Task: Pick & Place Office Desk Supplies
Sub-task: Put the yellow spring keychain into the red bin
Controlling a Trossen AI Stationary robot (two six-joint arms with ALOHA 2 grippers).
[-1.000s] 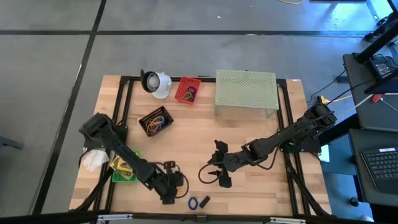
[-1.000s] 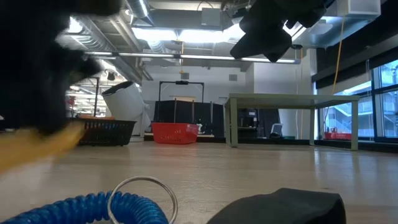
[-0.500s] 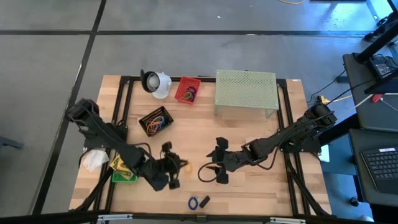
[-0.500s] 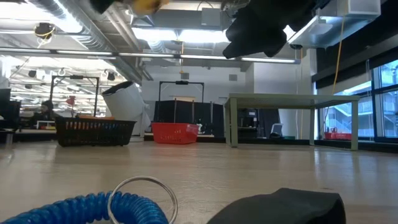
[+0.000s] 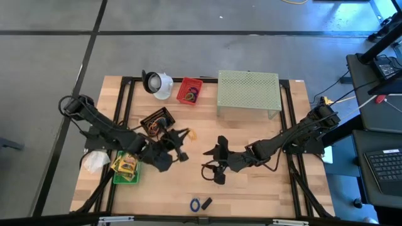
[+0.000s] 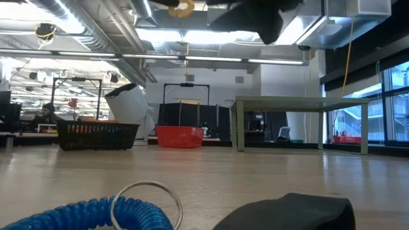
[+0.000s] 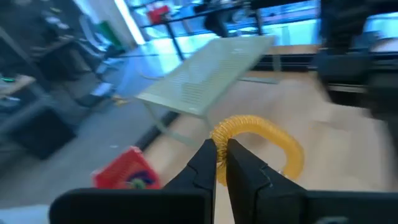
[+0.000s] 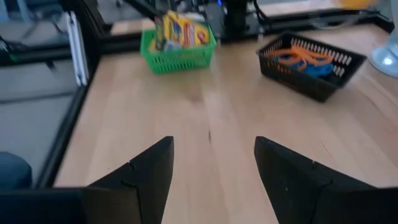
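Observation:
My left gripper hangs above the table's middle, shut on a yellow coiled cord loop, which also shows at the top of the low view. My right gripper hovers open just right of it, touching nothing; its spread fingers face the left side of the table. A blue coiled cord with a metal ring and a small black piece lie flat at the near edge. Yellow-green crayon boxes stand in a green basket. My left gripper pinches the yellow coil at one end of its arc between its two fingertips. The rest of the coil curves away beyond the tips. It is lifted clear of the table.
A black basket of rubber bands, a red basket, a white cup-shaped object and a pale green mesh stand sit toward the far edge. A white crumpled thing lies at the left. Bare wood lies between the grippers and the near edge.
My left gripper has risen from beside the blue coil at the near edge and swung toward the far edge, over the table's middle. It carried the yellow coil up, clear of the wood. My right gripper has stayed almost in place.

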